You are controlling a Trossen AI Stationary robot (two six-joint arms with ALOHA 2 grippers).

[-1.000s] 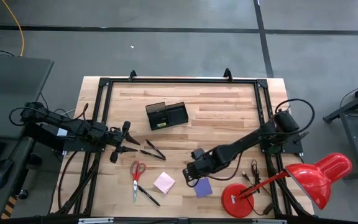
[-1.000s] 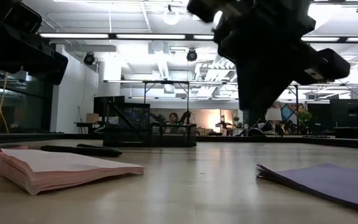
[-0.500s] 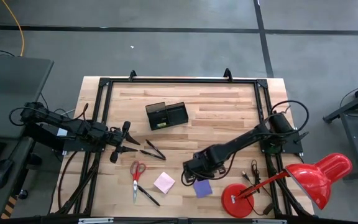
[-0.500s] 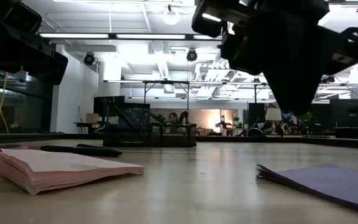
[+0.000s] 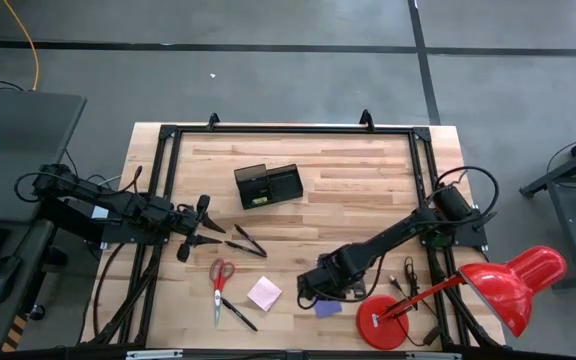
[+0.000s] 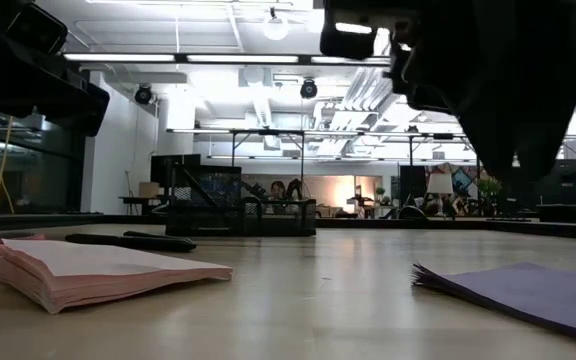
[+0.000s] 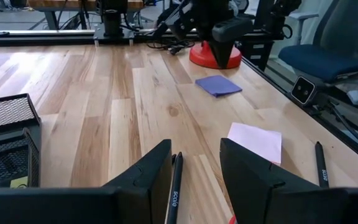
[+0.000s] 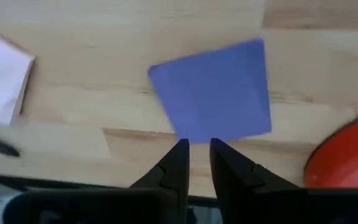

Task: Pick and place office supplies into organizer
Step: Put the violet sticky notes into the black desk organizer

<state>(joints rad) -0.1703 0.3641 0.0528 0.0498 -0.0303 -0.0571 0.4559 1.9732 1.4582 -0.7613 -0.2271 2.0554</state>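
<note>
In the low view, a thick stack of pale pink paper sheets, the pink sticky-note pad (image 6: 98,270), sits at lower left on the smooth, pale wooden table (image 6: 318,300), its layered edges showing. At lower right lies the thin, flat purple square pad (image 6: 528,290), matte and slightly curled at 1 corner. The dark, blocky right tool (image 6: 513,95) hangs just above it, not touching.

From overhead, the right tool (image 5: 320,290) is at lower centre of the frame, over the purple pad (image 5: 329,307), which lies just left of the round, glossy red lamp base (image 5: 383,322). In the right wrist view its 2 dark fingers (image 8: 178,163) stand nearly together with a narrow gap, released and gripping nothing, pointed at the near edge of the purple pad (image 8: 219,99); the red base (image 8: 347,158) curves in at the right edge.

Left of the purple pad overhead are the pink pad (image 5: 264,293), small red-handled scissors (image 5: 219,280) and a thin black pen (image 5: 238,315). 2 more slim black pens (image 5: 246,243) lie just above, near the left tool (image 5: 200,230) at centre left, released, its 2 wedge-shaped fingers (image 7: 148,177) apart over a pen (image 7: 174,196).

Farthest, at upper centre, stands the black rectangular wire-mesh organizer (image 5: 268,185) with 2 compartments.
</note>
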